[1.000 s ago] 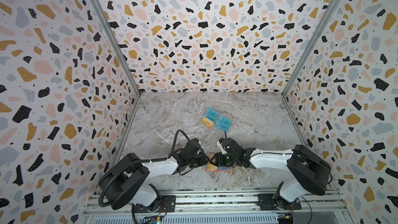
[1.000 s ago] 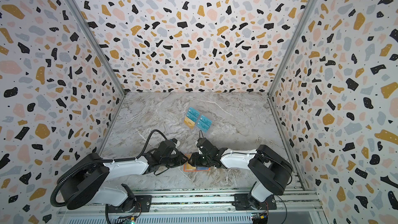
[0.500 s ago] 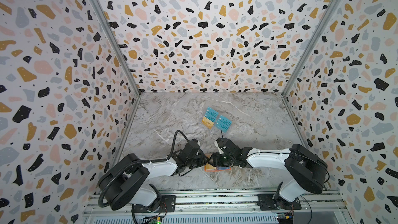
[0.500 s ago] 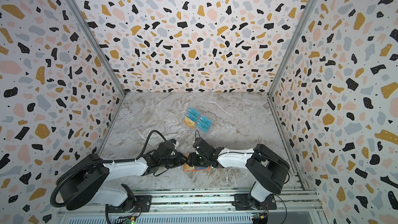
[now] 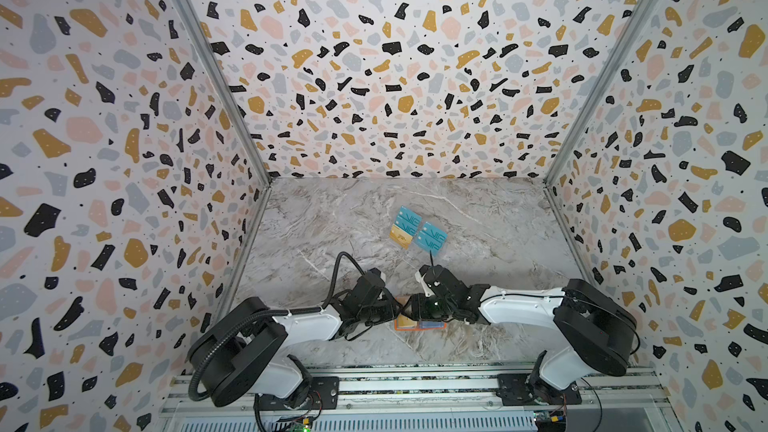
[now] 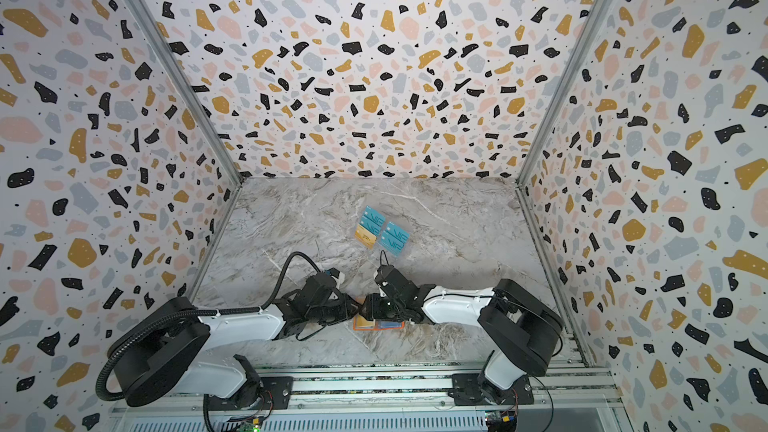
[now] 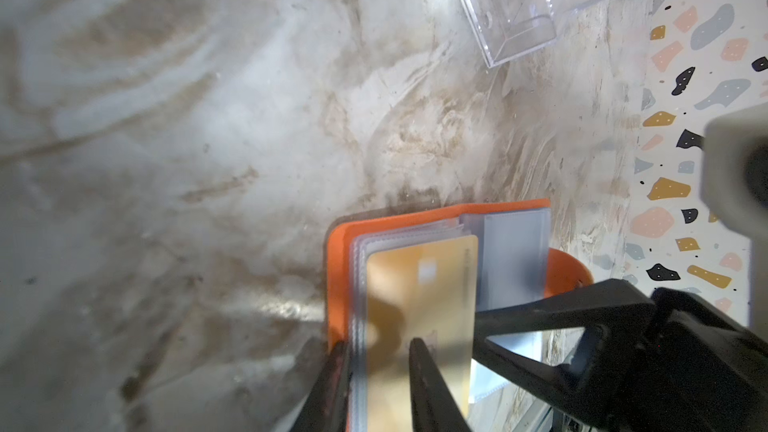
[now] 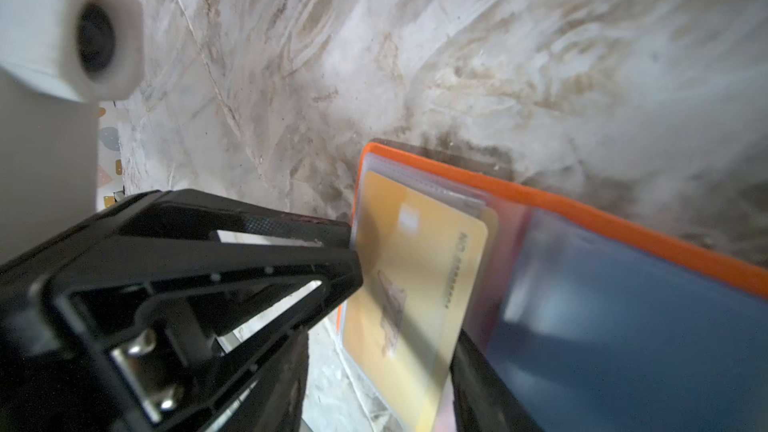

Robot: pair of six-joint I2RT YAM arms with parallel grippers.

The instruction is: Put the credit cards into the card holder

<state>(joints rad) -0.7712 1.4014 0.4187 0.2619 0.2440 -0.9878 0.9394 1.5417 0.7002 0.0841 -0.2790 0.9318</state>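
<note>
Near the front of the marble surface (image 5: 332,218) the orange card holder (image 7: 336,276) lies open between the two arms, with a gold card (image 8: 415,276) on the clear sleeves of its left half. The left fingers (image 7: 426,380), narrowly apart, sit on that half, one at the orange border and one over the gold card, though I cannot tell whether they pinch the sleeves or only rest there. The right fingers (image 7: 540,315) stand parted on either side of the card, one tip touching its edge by the fold. Farther back, well apart, the other credit cards (image 5: 432,236) sit in a clear stand (image 7: 511,14).
</note>
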